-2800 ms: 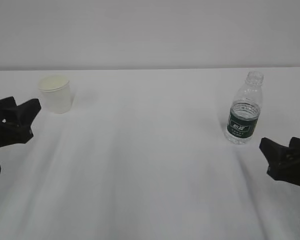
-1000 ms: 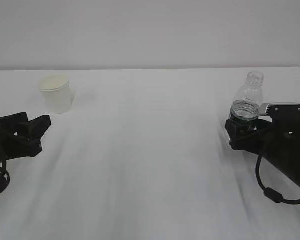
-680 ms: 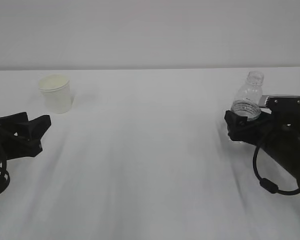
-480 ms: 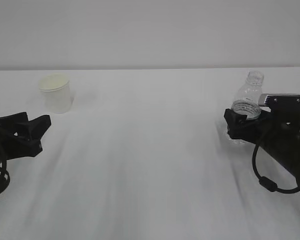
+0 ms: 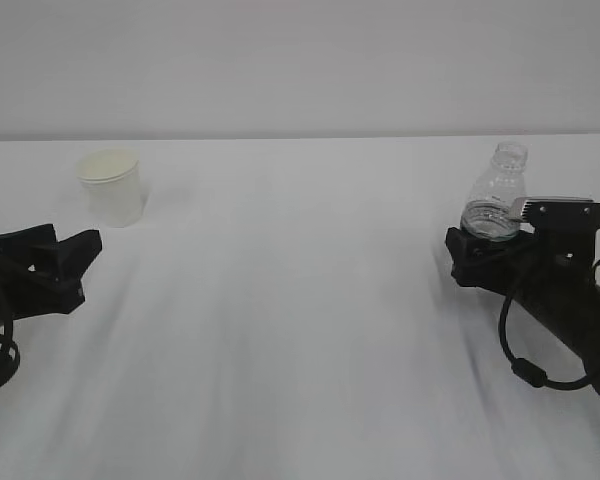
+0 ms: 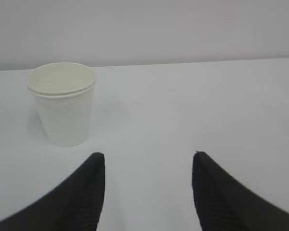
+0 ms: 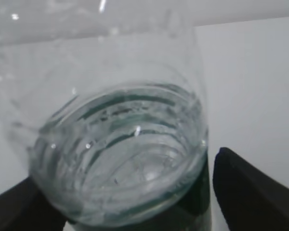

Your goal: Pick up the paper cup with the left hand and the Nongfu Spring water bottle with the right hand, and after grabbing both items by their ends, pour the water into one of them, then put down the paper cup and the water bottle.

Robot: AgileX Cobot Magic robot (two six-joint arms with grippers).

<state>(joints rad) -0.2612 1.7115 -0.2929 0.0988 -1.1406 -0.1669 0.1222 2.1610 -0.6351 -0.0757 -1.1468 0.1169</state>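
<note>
You see one bottle [image 5: 494,195] part-filled with water [image 7: 120,144] between the right gripper's [image 5: 477,255] open jaws; one cup [image 5: 111,187], contents unclear, far left of it, ahead of the open left gripper [image 5: 65,258].

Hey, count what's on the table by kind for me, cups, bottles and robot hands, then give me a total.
Cream-white tapered paper cup: 1
Clear ribbed plastic water bottle with a dark green label: 1
Black robot hands, left hand and right hand: 2
Total: 4
</note>
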